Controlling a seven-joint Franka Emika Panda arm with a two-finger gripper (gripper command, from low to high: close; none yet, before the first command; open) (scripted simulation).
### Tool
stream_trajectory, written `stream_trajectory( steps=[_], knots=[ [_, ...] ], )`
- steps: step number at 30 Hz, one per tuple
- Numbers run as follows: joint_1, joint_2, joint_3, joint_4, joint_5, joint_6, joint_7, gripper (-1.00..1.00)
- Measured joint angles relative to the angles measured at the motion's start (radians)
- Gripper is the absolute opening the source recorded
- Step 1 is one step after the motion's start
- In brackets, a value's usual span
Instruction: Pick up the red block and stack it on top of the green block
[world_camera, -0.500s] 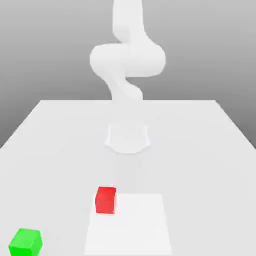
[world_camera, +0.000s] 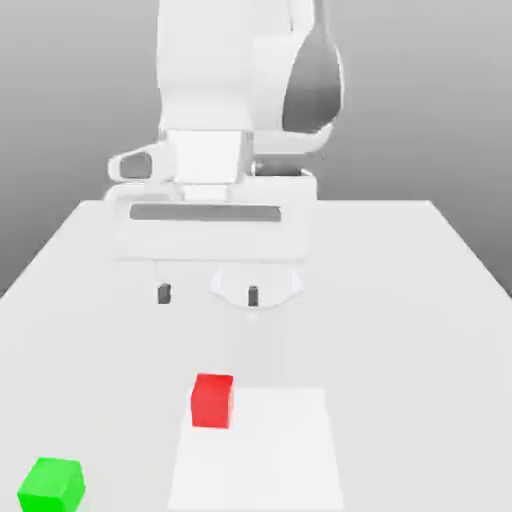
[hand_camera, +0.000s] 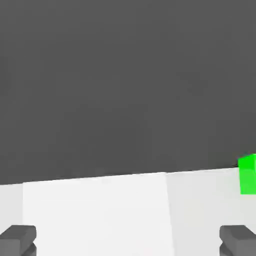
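Note:
The red block (world_camera: 212, 401) is a small matte cube resting on the white table (world_camera: 420, 330), just at the corner of a lighter square patch. Nearer the front, toward the exterior view's left, the green block (world_camera: 52, 486) sits on the table; it also appears in the hand view as the green block (hand_camera: 247, 174). My gripper (world_camera: 208, 294) hangs open above the table, farther back than the red block, its two dark fingertips (world_camera: 164, 294) wide apart with nothing between them. In the hand view the gripper (hand_camera: 128, 239) shows both fingertips (hand_camera: 18, 239) far apart.
A lighter square patch (world_camera: 262, 450) marks the table's front middle. The arm's round base (world_camera: 256, 278) stands behind the gripper at mid table. The big white hand and arm (world_camera: 230, 100) loom over the back half.
The hand with its open gripper has swung down into the exterior view, over the table behind the red block. Both blocks lie where they were.

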Motion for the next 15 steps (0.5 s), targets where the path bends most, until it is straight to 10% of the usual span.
stream_trajectory(
  steps=[9, 10, 15],
  knots=[
    [-0.035, 0.357, 0.027, -0.062, 0.077, 0.278, -0.070, 0.00],
    [-0.047, 0.388, 0.042, -0.058, 0.087, 0.306, -0.077, -1.00],
    [-0.047, 0.388, 0.042, -0.058, 0.084, 0.305, -0.074, -1.00]
  ],
)
